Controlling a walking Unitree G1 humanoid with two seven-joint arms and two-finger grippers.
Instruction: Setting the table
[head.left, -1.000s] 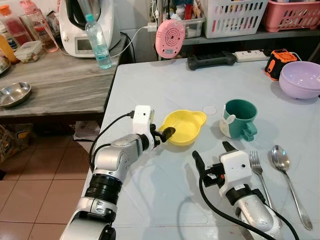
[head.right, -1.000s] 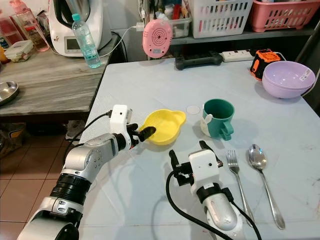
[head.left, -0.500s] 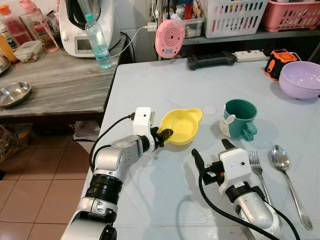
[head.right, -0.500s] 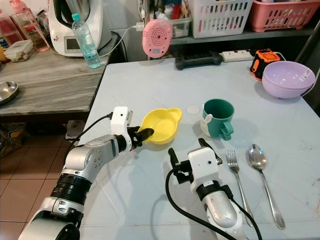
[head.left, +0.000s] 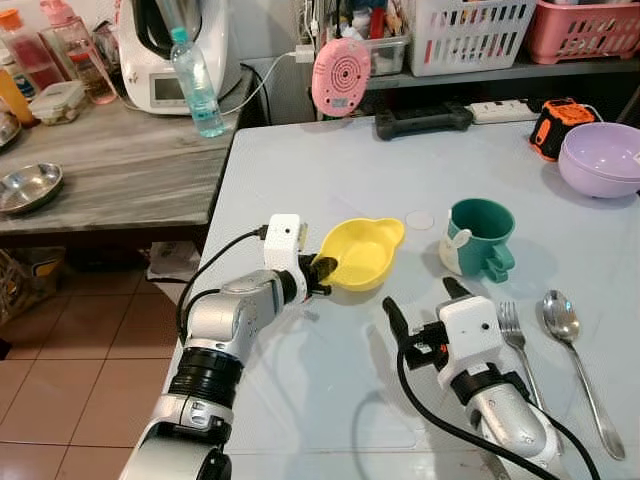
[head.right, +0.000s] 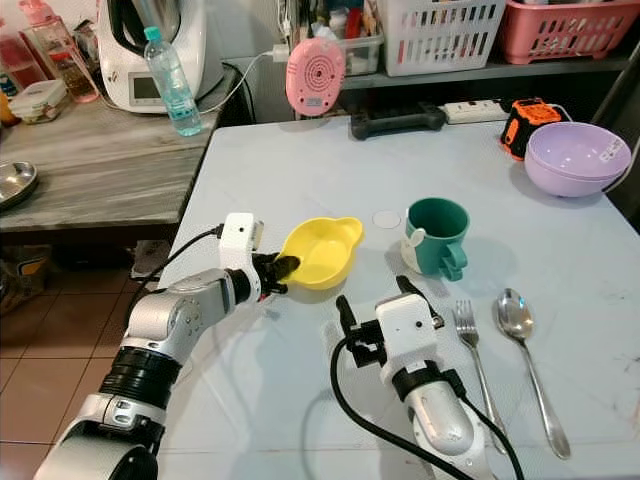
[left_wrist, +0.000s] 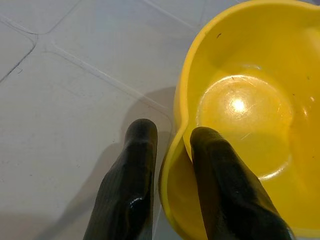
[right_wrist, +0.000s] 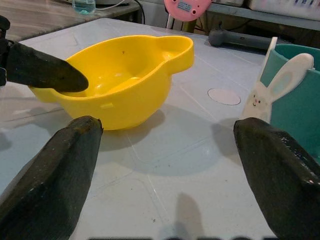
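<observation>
Left eye view: a pale table (head.left: 330, 160) with a yellow bowl (head.left: 365, 250) near its middle. The left gripper (head.left: 324, 272) holds the bowl's near-left rim, one black finger inside and one outside. To the right stands a green mug (head.left: 481, 236) with a white rabbit on its side. Nearer, on the right, lie a fork (head.left: 519, 345) and a spoon (head.left: 570, 340), side by side and apart. The right gripper (head.left: 422, 302) hovers low over the table, nearer than the bowl and mug, fingers spread wide and holding nothing. At the far right sits a purple bowl (head.left: 600, 158); far off are a pink gadget (head.left: 341, 76), a power strip (head.left: 500, 110) and a water bottle (head.left: 197, 84) on a wooden counter (head.left: 110, 165). No writing on any of them can be read.

Right eye view: the same layout, with a small round disc (head.right: 386, 218) on the table between bowl and mug.

Left wrist view: up close, the two fingers (left_wrist: 131, 185) are narrowed on the bowl's rim (left_wrist: 176, 145), which passes between them. The bowl's inside is bare and glossy with a light glint.

Right wrist view: from low down, the right fingertips (right_wrist: 55, 175) stand far apart, framing the bowl's outer wall and the mug's rabbit face (right_wrist: 262, 97). The left gripper's finger shows as a dark tip over the bowl's rim.
</observation>
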